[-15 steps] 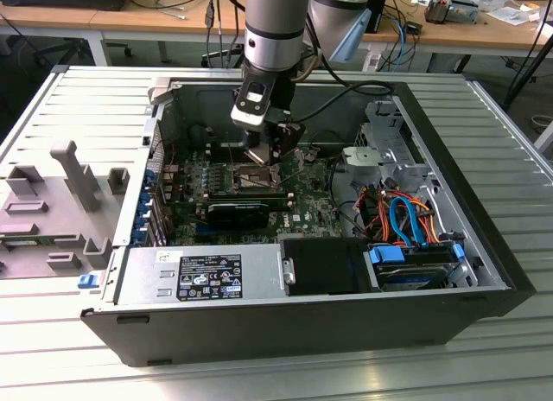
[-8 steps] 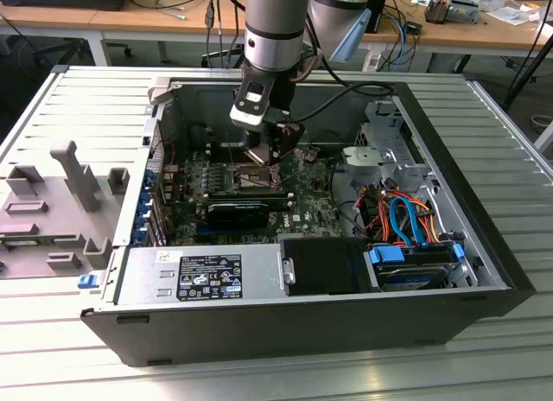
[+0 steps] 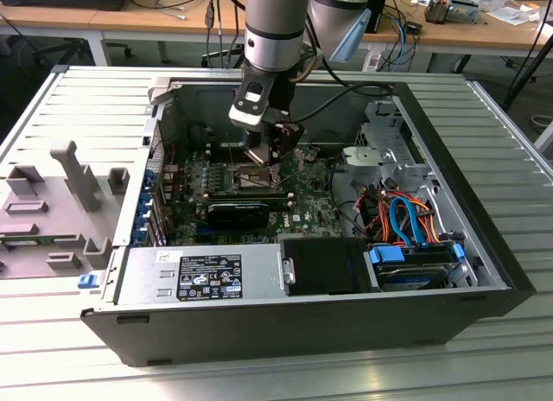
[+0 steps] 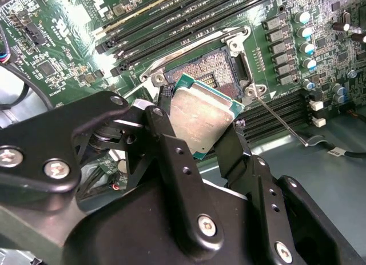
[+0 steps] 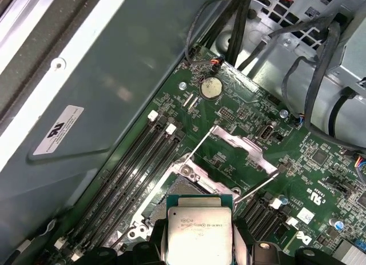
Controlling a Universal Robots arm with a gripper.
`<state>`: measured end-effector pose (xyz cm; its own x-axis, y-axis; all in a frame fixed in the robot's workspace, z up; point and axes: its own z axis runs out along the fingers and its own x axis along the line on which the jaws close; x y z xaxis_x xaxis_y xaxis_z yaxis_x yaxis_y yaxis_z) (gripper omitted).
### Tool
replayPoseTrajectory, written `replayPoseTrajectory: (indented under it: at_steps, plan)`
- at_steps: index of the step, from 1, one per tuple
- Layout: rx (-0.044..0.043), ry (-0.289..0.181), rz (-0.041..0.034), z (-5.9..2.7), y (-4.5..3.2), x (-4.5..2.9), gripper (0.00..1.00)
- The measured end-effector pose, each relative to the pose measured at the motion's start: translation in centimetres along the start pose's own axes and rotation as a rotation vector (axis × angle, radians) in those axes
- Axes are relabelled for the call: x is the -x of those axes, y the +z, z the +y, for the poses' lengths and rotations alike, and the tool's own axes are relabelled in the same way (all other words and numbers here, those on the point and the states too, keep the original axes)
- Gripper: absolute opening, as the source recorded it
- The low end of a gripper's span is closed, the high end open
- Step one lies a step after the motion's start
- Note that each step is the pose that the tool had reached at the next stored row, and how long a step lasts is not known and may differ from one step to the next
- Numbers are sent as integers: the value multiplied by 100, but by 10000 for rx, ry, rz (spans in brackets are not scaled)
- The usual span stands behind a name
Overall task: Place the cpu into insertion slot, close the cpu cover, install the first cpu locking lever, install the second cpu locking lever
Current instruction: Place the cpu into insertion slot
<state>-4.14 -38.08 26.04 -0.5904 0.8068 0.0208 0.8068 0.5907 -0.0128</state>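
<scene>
Chip in hand! My gripper (image 4: 197, 125) is clamped on the cpu (image 4: 206, 116), one finger on each of two opposite edges, silver top facing the cameras. The insertion slot (image 4: 209, 71) lies just beyond my fingertips and below them, so close that in the second wrist view the chip's far corner overlaps the socket's near rim. The chip isn't seated; it hangs above the pale contact field, and from this side it looks tipped rather than flat to the green board (image 4: 68, 25), though how steeply I can't say. In the first wrist view the cpu (image 5: 199, 233) sits square between my fingers, its edges turned well out of line with the insertion slot (image 5: 182, 188) ahead of it. This view gives me what the other doesn't: the cpu cover (image 5: 243, 144) swung open and lying past the far side of the socket, with a thin locking lever (image 5: 200, 144) sprung up on one side and a second lever (image 5: 257, 185) on the other. The exterior view puts my gripper (image 3: 272, 155) low inside the computer case (image 3: 484, 245), right over the board.
</scene>
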Motion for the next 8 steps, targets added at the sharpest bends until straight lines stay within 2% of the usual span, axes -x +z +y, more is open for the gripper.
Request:
replayPoseTrajectory:
  at_steps: [8]
  plan:
    - [4,180,2,0,2,0,55]
